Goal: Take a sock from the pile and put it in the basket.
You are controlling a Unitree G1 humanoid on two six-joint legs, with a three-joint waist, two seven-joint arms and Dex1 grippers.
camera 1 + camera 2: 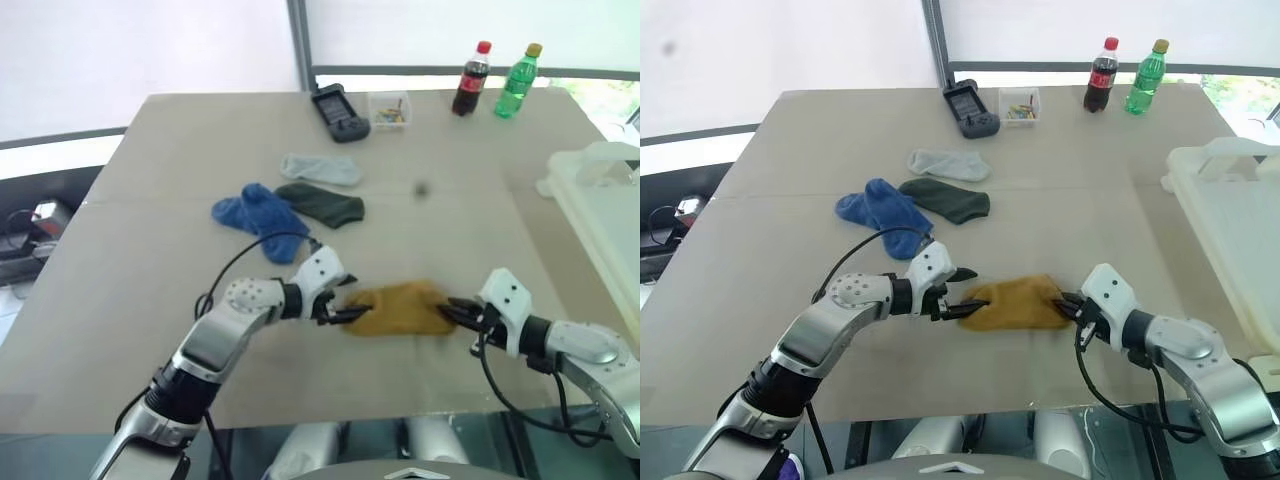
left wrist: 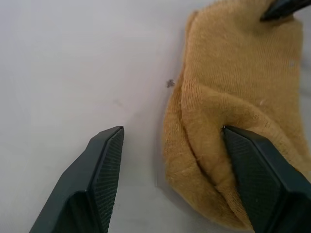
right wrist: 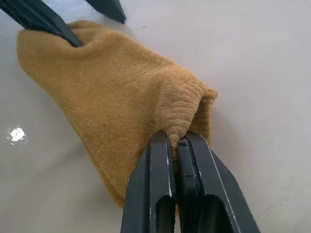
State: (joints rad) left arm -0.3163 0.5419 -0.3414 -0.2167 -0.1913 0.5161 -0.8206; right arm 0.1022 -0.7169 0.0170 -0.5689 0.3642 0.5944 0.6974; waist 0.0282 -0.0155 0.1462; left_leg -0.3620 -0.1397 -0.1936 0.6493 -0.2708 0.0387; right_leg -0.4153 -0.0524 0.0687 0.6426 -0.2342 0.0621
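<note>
A mustard-yellow sock (image 1: 400,308) lies flat on the table near its front edge, apart from the pile. My right gripper (image 3: 174,138) is shut on the sock's ribbed cuff (image 3: 187,104), pinching a fold of it at the sock's right end. My left gripper (image 2: 170,133) stands open at the sock's left end, with one finger (image 2: 257,170) on the fabric and the other over bare table. The pile is further back: a blue sock (image 1: 258,215), a dark green sock (image 1: 325,203) and a pale grey sock (image 1: 320,168). The whitish basket (image 1: 600,190) stands at the table's right edge.
At the far edge of the table are a black handheld device (image 1: 338,112), a small clear box of coloured bits (image 1: 390,108), a cola bottle (image 1: 472,80) and a green bottle (image 1: 518,82). Bare table (image 1: 470,220) lies between the sock and the basket.
</note>
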